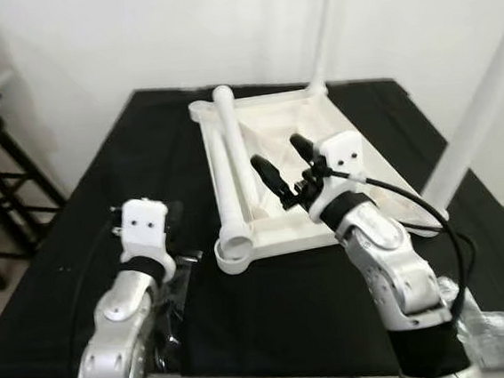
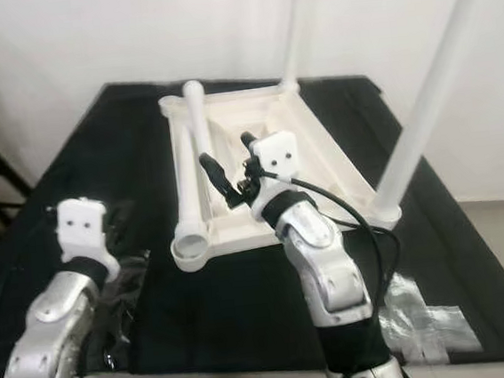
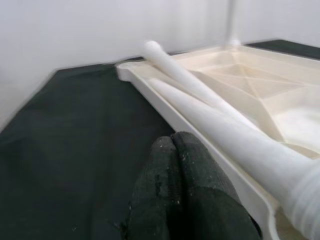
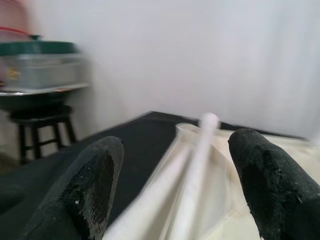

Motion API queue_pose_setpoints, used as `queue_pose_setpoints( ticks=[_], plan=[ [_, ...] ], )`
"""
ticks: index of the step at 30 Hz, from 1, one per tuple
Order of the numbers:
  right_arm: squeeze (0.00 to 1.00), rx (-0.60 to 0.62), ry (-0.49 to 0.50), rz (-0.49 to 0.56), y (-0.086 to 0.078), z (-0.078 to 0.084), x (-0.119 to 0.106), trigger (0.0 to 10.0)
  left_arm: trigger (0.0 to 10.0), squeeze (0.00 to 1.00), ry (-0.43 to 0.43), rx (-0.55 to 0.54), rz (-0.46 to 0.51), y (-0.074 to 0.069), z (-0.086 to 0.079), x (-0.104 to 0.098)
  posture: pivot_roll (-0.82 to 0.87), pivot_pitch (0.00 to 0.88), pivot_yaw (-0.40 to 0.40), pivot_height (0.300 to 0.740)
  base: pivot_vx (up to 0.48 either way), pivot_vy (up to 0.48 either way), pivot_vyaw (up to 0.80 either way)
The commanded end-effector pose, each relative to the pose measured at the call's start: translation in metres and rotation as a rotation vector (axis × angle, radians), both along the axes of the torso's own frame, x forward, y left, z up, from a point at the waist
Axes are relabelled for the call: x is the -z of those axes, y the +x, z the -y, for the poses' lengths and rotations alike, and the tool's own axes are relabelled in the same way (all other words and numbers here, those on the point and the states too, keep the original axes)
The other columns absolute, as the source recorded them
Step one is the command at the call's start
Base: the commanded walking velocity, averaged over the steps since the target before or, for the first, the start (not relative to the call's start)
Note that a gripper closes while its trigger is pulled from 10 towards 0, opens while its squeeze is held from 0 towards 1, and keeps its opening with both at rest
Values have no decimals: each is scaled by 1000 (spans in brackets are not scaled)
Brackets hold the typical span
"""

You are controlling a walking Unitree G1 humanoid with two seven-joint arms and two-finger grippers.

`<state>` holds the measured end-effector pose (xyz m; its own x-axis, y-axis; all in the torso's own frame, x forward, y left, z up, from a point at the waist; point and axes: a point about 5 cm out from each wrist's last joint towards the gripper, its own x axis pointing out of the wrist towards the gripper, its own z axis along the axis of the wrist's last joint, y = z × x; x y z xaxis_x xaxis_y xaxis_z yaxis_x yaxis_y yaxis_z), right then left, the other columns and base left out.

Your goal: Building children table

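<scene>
Along the left edge of the upturned white tabletop (image 1: 336, 136), which lies underside-up mid-way on the black-covered work table (image 1: 84, 205), you have two loose white legs (image 1: 232, 168) side by side, long axes running from the near-left corner socket to the far-left corner. Two more legs already stand upright at the right-hand corners. Your right gripper (image 1: 288, 171) hovers over the tabletop's near middle, fingers spread apart, just right of those legs, so it looks the nearer. Your left gripper (image 3: 185, 165) sits low by the table's near-left edge, fingers pressed together and empty.
</scene>
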<state>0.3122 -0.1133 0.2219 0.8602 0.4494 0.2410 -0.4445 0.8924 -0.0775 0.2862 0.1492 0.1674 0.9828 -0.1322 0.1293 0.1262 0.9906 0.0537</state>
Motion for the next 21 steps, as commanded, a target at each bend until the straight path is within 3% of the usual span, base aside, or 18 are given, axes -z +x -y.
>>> queue_pose_setpoints(
  ticks=[1, 9, 11, 21],
  plan=[
    [0, 11, 11, 6, 0, 1, -1, 10000, 10000, 0, 10, 7, 9, -1, 1, -1, 70, 91, -2, 740, 0, 0, 0],
    [0, -16, -63, 14, -1, -2, 3, 10000, 10000, 0, 22, 12, 15, -1, 2, -2, 71, 92, -4, 740, 0, 0, 0],
    [0, -79, -197, 34, -4, 6, 7, 10000, 10000, 0, 39, 32, 15, -2, 4, 0, 71, 94, -4, 740, 0, 0, 0],
    [0, -75, -248, 7, -4, 44, 6, 10000, 10000, 0, 120, 176, 33, -7, 15, 0, 64, 100, -5, 740, 0, 0, 0]
  ],
)
